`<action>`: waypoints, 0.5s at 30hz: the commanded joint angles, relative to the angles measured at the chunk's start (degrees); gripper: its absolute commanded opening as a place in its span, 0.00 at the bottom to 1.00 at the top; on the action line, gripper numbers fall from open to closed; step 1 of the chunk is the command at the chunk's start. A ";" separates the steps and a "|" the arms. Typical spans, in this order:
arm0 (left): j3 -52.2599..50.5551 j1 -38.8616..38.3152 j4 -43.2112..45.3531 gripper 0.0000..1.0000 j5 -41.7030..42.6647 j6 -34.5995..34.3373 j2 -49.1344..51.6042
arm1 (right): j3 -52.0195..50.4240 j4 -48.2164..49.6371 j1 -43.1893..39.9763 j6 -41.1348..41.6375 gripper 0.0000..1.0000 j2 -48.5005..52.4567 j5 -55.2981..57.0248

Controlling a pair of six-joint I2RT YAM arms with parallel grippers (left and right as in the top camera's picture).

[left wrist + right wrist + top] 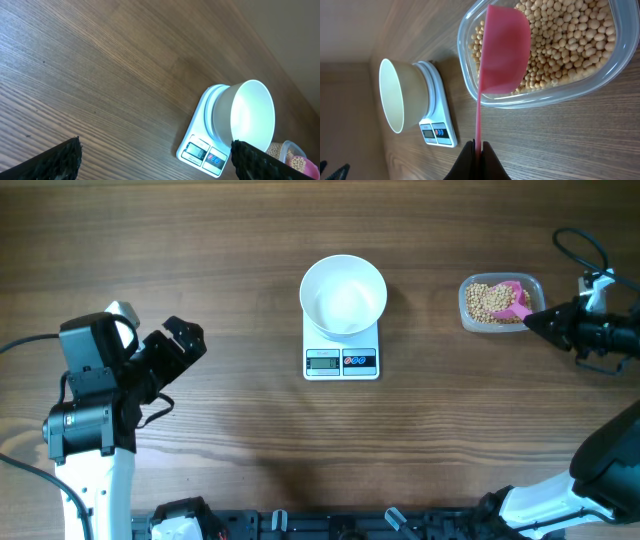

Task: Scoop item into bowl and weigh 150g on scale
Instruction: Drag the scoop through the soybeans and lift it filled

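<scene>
Right claw (478,146) clenched on the thin handle of the pink scoop (504,50). The scoop head is above the clear tub (600,82), clear of the beans (570,45) in it; loaded or not, can't tell from this angle. Scoop aside, all visible beans are in the tub, which stands on the bench (200,240), well right of the scale (341,361). White bowl (343,295) sits upright on the scale. Left claw (180,352) fully released, holding nothing, well left of the scale.
</scene>
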 commanded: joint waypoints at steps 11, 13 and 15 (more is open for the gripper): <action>-0.04 0.37 -0.44 1.00 -0.37 0.28 0.13 | -0.33 -2.89 -5.51 -4.55 0.04 0.87 -11.72; -0.04 0.37 -0.44 1.00 -0.37 0.28 0.13 | -0.33 -3.52 -5.99 -4.94 0.04 0.87 -12.83; -0.04 0.37 -0.44 1.00 -0.37 0.28 0.13 | -0.33 -4.22 -5.99 -6.08 0.04 0.87 -13.81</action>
